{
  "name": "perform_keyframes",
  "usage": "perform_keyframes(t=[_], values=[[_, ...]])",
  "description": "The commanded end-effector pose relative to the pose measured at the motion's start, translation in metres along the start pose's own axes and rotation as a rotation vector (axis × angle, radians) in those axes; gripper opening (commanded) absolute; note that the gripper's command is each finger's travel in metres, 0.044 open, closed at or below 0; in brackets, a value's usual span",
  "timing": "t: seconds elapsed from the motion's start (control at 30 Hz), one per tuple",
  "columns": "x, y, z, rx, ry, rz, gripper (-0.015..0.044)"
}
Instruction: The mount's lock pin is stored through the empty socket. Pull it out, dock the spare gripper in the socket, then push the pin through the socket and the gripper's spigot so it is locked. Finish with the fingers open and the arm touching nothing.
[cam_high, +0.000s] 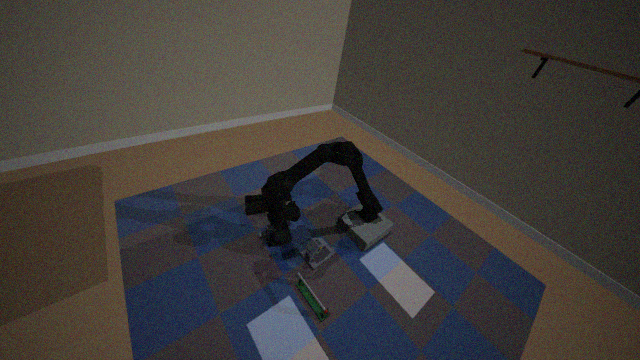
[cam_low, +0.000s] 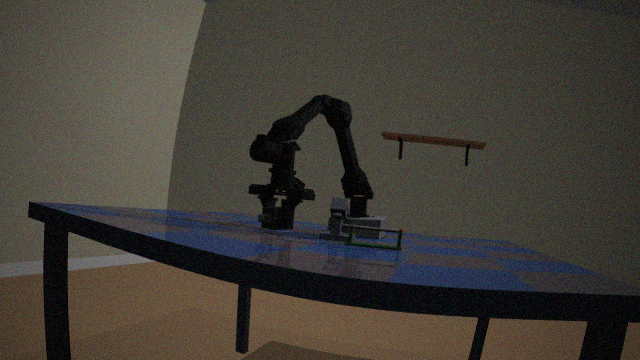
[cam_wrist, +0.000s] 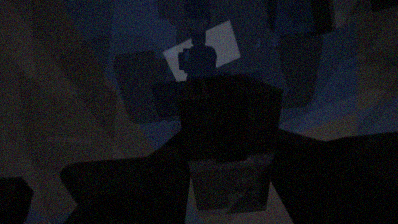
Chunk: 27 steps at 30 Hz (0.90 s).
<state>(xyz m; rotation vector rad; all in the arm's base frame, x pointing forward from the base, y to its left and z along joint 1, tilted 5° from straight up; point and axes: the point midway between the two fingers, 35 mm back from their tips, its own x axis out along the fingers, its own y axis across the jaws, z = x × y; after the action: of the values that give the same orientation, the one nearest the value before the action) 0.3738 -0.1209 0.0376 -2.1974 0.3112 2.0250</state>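
Note:
My gripper (cam_high: 280, 230) (cam_low: 280, 201) (cam_wrist: 218, 127) is shut on the spare gripper (cam_high: 278, 238) (cam_low: 278, 219) (cam_wrist: 230, 187), a dark body with a greyish part. It is low over the table, left of the mount; whether it touches the table is unclear. The grey mount (cam_high: 320, 255) (cam_low: 340, 206) stands on the table near the arm's base. Its socket is too dark to make out. The pale lock pin (cam_high: 313, 294) (cam_low: 376, 228) with a red end lies along the top of a green rack (cam_high: 309, 301) (cam_low: 375, 246), apart from the mount. My fingertips are mostly hidden in darkness.
The arm's grey base block (cam_high: 371, 232) (cam_low: 367, 227) stands close behind the mount. Bright light patches (cam_high: 285, 325) (cam_wrist: 223, 42) lie on the blue and brown checkered table (cam_high: 170, 275) (cam_low: 450, 272). A wooden rail (cam_high: 580, 63) (cam_low: 435, 140) is on the far wall.

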Motion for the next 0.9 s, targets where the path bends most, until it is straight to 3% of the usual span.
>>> perform_keyframes(t=[0.0,0.33,0.87], values=[[0.001,0.001,-0.002,0.017,0.016,0.003,0.0000],[0.014,0.001,-0.004,0.017,0.016,0.003,0.0000],[0.012,0.000,-0.003,0.012,0.011,0.001,0.0420]])
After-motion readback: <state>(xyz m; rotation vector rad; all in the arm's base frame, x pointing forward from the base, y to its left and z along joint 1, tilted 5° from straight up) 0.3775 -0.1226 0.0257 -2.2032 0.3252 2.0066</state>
